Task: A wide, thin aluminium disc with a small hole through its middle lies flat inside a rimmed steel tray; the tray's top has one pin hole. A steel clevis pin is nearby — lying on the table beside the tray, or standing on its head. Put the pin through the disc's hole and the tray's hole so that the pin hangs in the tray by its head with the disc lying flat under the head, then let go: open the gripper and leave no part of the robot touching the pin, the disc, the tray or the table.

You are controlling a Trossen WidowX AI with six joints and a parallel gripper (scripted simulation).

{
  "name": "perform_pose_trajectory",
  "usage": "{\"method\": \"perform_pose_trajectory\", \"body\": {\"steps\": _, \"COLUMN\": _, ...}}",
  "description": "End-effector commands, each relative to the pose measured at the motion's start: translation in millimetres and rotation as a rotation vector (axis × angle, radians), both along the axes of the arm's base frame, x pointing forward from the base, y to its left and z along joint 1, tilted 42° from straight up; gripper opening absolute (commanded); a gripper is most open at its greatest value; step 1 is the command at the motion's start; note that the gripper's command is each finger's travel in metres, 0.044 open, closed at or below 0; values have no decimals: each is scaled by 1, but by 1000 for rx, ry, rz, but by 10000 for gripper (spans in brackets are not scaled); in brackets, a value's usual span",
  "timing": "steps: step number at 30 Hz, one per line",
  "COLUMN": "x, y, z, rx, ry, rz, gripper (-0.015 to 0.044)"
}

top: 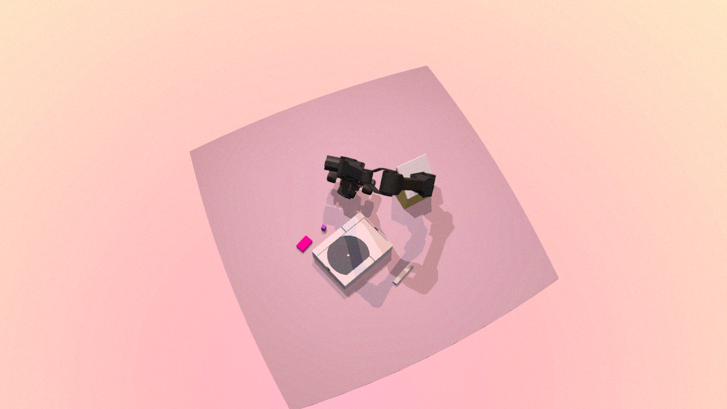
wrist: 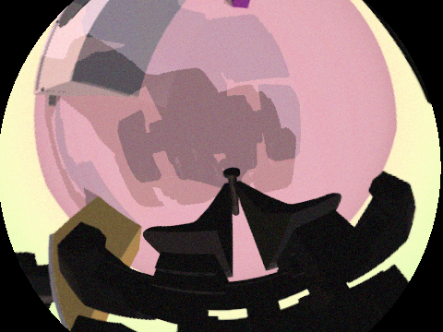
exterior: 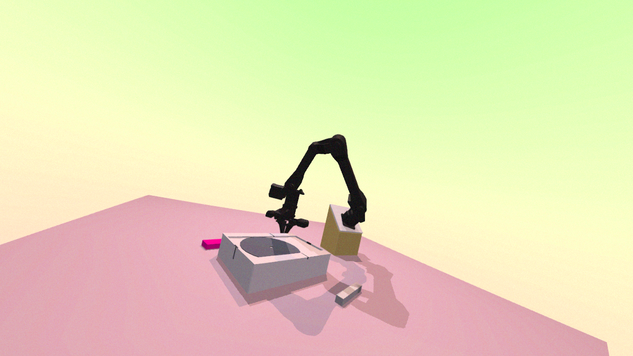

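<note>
and here the clevis pin is being held by the gripper, its fingers nearly closed and clamped on the shank. the round, dark head is seen just beyond the fingertips in the wrist view, with the shank running back between the fingers. the pin is kept clear of the disc's hole; over the table, beside the tray, the gripper is pointed downward. in the exterior view its fingertips are seen at the tray's far edge, partly hidden behind it. inside the rim, the wide grey disc is laid flat, its small central hole picked out as a pale spot and part of its face crossed by shadow. off one side, a purple cube is placed near a magenta block; across the tray, a pale bar is laid on the table. the black arm is carried by a tan, white-topped pedestal. tiny dark marks can be spotted along the tray's edge in the wrist view, too small to be read.
</note>
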State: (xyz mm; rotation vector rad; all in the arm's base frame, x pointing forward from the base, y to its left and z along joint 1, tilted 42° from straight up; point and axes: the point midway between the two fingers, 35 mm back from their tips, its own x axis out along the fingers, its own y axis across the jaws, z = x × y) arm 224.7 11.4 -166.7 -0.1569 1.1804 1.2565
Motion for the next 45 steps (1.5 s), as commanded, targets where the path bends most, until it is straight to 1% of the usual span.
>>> {"method": "perform_pose_trajectory", "body": {"steps": 1, "x": -1, "y": 2, "z": -2, "rx": 3, "ry": 3, "rz": -6, "gripper": 0}}
{"method": "perform_pose_trajectory", "body": {"steps": 10, "x": -1, "y": 2, "z": -2, "rx": 3, "ry": 3, "rz": -6, "gripper": 0}}
{"method": "perform_pose_trajectory", "body": {"steps": 16, "x": -1, "y": 1, "z": -1, "rx": 1, "ry": 3, "rz": -2, "gripper": 158}}
{"method": "perform_pose_trajectory", "body": {"steps": 22, "x": 1, "y": 1, "z": -1, "rx": -24, "ry": 11, "rz": 14, "gripper": 160}}
{"method": "perform_pose_trajectory", "body": {"steps": 24, "x": 2, "y": 2, "z": 1, "rx": -88, "ry": 52, "rz": 58, "gripper": 160}}
{"method": "perform_pose_trajectory", "body": {"steps": 27, "x": 5, "y": 3, "z": 7, "rx": -230, "ry": 122, "rz": 147, "gripper": 160}}
{"method": "perform_pose_trajectory", "body": {"steps": 29, "x": 7, "y": 4, "z": 9, "rx": -279, "ry": 139, "rz": 174, "gripper": 160}}
{"method": "perform_pose_trajectory", "body": {"steps": 45, "x": 6, "y": 8, "z": 5, "rx": -284, "ry": 141, "rz": 177, "gripper": 160}}
